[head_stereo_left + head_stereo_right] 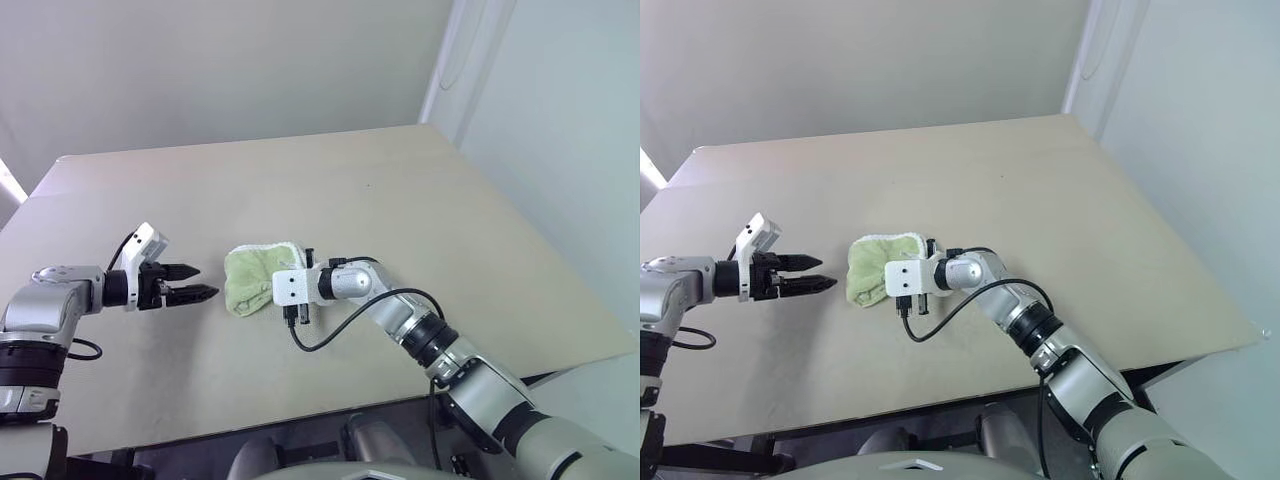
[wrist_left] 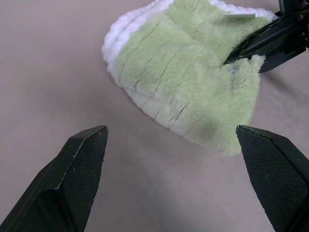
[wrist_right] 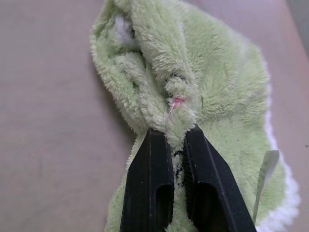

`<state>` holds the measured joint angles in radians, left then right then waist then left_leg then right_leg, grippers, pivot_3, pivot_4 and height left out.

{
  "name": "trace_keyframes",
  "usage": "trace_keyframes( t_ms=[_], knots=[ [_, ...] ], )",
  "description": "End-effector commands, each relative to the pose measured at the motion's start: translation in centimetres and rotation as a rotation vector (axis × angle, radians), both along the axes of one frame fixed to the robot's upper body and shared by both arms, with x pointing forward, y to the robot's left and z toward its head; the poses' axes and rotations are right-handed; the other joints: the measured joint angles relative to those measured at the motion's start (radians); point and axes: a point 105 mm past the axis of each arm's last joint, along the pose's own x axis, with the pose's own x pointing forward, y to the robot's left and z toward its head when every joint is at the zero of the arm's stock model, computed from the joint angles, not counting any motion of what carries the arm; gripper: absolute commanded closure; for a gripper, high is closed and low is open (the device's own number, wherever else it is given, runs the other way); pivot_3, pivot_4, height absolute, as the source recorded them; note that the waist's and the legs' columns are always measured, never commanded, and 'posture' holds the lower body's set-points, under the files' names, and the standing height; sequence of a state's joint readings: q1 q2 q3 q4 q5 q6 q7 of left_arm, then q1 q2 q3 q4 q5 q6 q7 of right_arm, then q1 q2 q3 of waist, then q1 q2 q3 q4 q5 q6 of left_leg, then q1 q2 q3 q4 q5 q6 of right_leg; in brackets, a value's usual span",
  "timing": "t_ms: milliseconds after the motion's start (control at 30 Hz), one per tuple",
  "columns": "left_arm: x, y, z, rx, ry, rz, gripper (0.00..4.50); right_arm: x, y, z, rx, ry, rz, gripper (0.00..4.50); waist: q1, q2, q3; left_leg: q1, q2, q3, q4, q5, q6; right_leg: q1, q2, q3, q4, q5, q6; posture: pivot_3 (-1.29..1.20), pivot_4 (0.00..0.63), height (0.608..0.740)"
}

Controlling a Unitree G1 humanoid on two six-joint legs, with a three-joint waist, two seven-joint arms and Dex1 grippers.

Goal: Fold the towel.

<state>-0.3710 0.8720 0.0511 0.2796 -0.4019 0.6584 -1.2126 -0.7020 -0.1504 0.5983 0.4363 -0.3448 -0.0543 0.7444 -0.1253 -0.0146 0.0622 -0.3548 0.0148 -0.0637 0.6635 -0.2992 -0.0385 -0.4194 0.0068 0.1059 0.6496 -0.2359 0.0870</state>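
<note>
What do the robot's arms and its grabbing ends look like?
Both arms are built of rounded silver-grey metal segments joined by black rings. Each ends in a white boxy wrist block carrying a tool of two black, pointed fingers with a finely dotted texture: the left tool and the right tool. A loose black cable loops beside the right arm, another by the left.

Bare table [image 1: 420, 210] rings the towel [image 1: 255, 275]; right tool [image 2: 241, 50] blocks one side.

No readable text, label, brand, number or sign appears on anything in view.
</note>
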Motion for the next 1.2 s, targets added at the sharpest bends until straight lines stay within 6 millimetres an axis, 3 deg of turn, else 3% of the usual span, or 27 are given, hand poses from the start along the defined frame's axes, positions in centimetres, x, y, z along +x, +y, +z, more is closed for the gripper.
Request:
trace_keyframes(
  t_ms=[33, 167, 267, 400, 500, 533, 600, 667, 800, 900, 967, 1200],
  knots=[
    [0.7, -0.2, 1.1, 0.014, -0.049, -0.009, 0.00, 1.2, 0.7, 4.4, 0.167, -0.059, -0.044, 4.49, 0.000, 0.000, 0.000, 0.000, 0.000, 0.000, 0.000, 0.000, 0.000, 0.000, 0.000, 0.000, 0.000, 0.000, 0.000, 0.00, 0.000, 0.740],
    [0.9, -0.1, 1.0, 0.014, -0.050, -0.006, 0.00, 2.4, -0.3, 7.9, 0.312, -0.056, -0.116, 4.49, 0.002, 0.000, 0.000, 0.000, 0.000, 0.000, 0.000, 0.000, 0.000, 0.000, 0.000, 0.000, 0.000, 0.000, 0.000, 0.00, 0.000, 0.740],
    [1.0, -0.1, 1.0, 0.012, -0.051, -0.004, 0.00, 3.5, -2.1, 12.0, 0.501, -0.001, -0.203, 4.49, 0.003, 0.000, 0.000, -0.001, 0.000, 0.000, 0.000, 0.000, 0.000, 0.000, 0.000, 0.000, 0.000, 0.000, 0.000, 0.00, 0.000, 0.740],
    [1.2, -0.2, 1.0, 0.010, -0.052, -0.004, 0.00, 4.4, -4.2, 14.3, 0.597, 0.044, -0.281, 4.49, 0.002, 0.000, 0.000, 0.000, 0.000, -0.001, 0.000, 0.000, 0.000, 0.000, 0.000, 0.000, 0.000, 0.000, 0.000, 0.00, 0.000, 0.740],
    [1.2, -0.2, 0.9, 0.010, -0.052, -0.004, 0.00, 4.4, -4.4, 14.6, 0.606, 0.057, -0.293, 4.49, 0.000, 0.000, 0.000, 0.000, 0.000, 0.000, 0.000, 0.000, 0.000, 0.000, 0.000, 0.000, 0.000, 0.000, 0.000, 0.00, 0.000, 0.740],
    [1.5, -0.5, 0.8, 0.002, -0.056, -0.007, 0.00, 7.0, -8.9, 15.4, 0.612, 0.009, -0.456, 4.49, 0.000, 0.001, 0.000, 0.000, 0.000, 0.000, 0.000, 0.000, 0.000, 0.000, 0.000, 0.000, 0.000, 0.000, 0.000, 0.00, 0.000, 0.740],
    [1.9, -1.0, 0.6, -0.005, -0.059, -0.014, 0.00, 9.6, -16.0, 17.2, 0.629, -0.078, -0.693, 4.49, 0.017, 0.001, 0.001, -0.001, -0.001, 0.000, 0.001, 0.000, 0.000, 0.000, -0.001, 0.000, 0.000, 0.000, 0.000, 0.00, 0.000, 0.740],
    [2.0, -1.2, 0.4, -0.006, -0.059, -0.019, 0.00, 10.4, -19.5, 17.9, 0.616, -0.136, -0.798, 4.49, 0.034, 0.001, 0.001, -0.002, -0.003, 0.000, 0.002, 0.000, -0.001, 0.001, -0.003, 0.000, -0.003, -0.001, -0.003, 0.00, 0.000, 0.740],
    [2.3, -1.5, 0.2, -0.012, -0.062, -0.026, 0.00, 11.0, -24.6, 17.2, 0.492, -0.258, -0.940, 4.49, 0.020, 0.001, 0.001, -0.001, -0.004, 0.002, -0.002, 0.000, 0.000, 0.001, -0.004, 0.002, -0.005, -0.002, -0.002, 0.00, 0.000, 0.740],
    [2.4, -1.6, 0.2, -0.013, -0.064, -0.031, 0.00, 11.0, -26.4, 16.4, 0.455, -0.280, -0.992, 4.49, -0.002, 0.001, 0.001, 0.000, -0.001, 0.003, -0.004, -0.001, 0.002, 0.000, -0.001, 0.003, -0.003, -0.001, -0.002, 0.00, 0.000, 0.740],
    [2.5, -1.7, 0.1, -0.010, -0.066, -0.034, 0.00, 10.9, -26.9, 15.1, 0.416, -0.289, -1.005, 4.49, -0.007, 0.001, 0.001, 0.001, -0.001, 0.003, -0.006, -0.001, 0.002, -0.001, 0.000, 0.003, -0.001, -0.001, -0.003, 0.00, 0.000, 0.740],
    [2.7, -1.5, 0.0, 0.006, -0.073, -0.038, 0.00, 9.3, -25.6, 7.5, 0.194, -0.274, -0.966, 4.49, 0.001, 0.002, 0.001, -0.001, -0.001, 0.003, -0.004, -0.001, 0.002, -0.002, -0.001, 0.004, -0.001, -0.002, -0.002, 0.00, 0.000, 0.740]
  ],
)
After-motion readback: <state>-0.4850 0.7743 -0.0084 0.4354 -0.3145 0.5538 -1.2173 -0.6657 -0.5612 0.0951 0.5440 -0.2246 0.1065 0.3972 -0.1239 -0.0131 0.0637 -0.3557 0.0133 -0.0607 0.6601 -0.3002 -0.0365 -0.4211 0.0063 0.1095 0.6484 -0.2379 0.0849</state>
